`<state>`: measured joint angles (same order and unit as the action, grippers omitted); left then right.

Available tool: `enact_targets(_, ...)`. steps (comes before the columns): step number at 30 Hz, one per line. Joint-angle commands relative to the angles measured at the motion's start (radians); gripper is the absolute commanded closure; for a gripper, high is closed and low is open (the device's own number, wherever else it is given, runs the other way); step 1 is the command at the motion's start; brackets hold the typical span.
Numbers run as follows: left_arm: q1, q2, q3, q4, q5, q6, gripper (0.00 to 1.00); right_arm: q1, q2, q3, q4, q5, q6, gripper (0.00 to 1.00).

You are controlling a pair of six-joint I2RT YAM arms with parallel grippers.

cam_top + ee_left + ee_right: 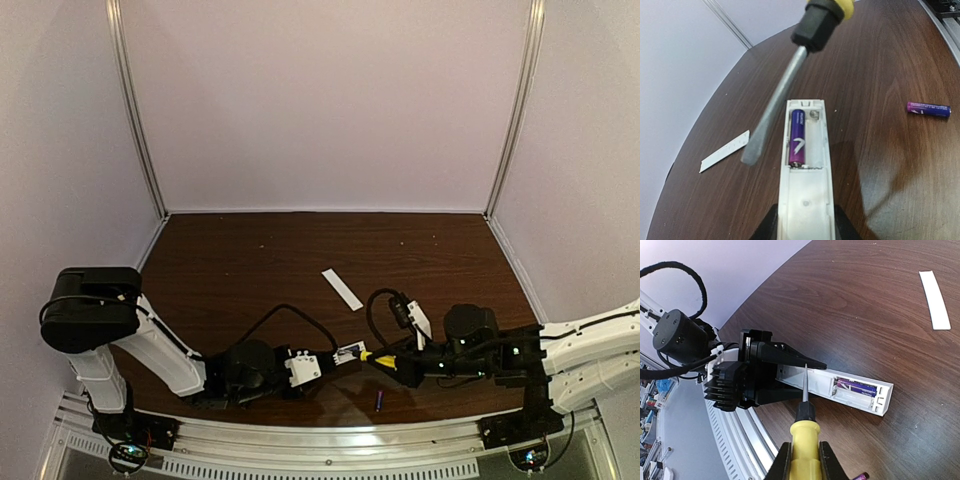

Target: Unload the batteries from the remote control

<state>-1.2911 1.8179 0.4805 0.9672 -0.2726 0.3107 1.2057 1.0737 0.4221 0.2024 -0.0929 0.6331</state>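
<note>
My left gripper (805, 222) is shut on the near end of the white remote control (805, 197), which lies with its battery recess open and facing up. One purple battery (798, 137) sits in the left slot of the recess; the slot beside it is empty. A second battery (928, 108) lies loose on the table to the right, near the front rail (379, 401). My right gripper (802, 457) is shut on the yellow handle of a screwdriver (804, 440). Its blade (775, 107) hovers just left of the remote (855, 390), the tip level with the battery's near end.
The thin white cover strip (342, 289) lies flat on the dark wooden table (250, 260), beyond the remote. White walls close the table at the back and sides. A metal rail (330, 440) runs along the near edge.
</note>
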Motion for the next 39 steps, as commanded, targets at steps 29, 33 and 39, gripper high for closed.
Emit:
enact_targets(29,0.060,-0.075,0.054,-0.096,0.119,-0.197,1.00,-0.001,-0.011,0.186,-0.305,0.180,0.059,1.00)
enact_targets(33,0.064,-0.075,0.046,-0.089,0.123,-0.196,1.00,-0.001,-0.016,0.194,-0.348,0.218,0.055,1.00)
enact_targets(39,0.072,-0.068,0.038,-0.089,0.120,-0.194,1.00,-0.001,-0.020,0.180,-0.352,0.218,0.029,1.00)
